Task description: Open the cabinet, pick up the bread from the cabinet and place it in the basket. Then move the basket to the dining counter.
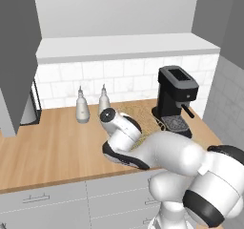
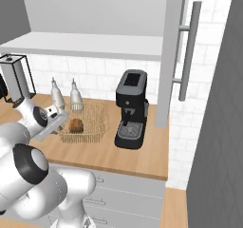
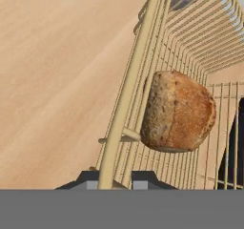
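The tan wire basket (image 2: 92,113) stands on the wood counter beside the coffee machine. The brown bread (image 3: 178,111) lies inside it, close to the near-left wall, and shows as bread (image 2: 76,125) from the right base too. My gripper (image 3: 116,178) is shut on the basket's top rim (image 3: 126,94), one fingertip on each side of the bar. From the right base the gripper (image 2: 60,126) sits at the basket's left edge. The cabinet stands open, its door (image 2: 172,56) swung out with a long silver handle (image 2: 190,51). The dining counter is out of view.
A black coffee machine (image 2: 132,109) stands right of the basket. Two pale bottles (image 1: 82,106) (image 1: 104,101) stand behind it by the white tiles. A wire-framed stand (image 2: 16,80) is at the far left. Grey drawers (image 1: 43,199) run below the counter.
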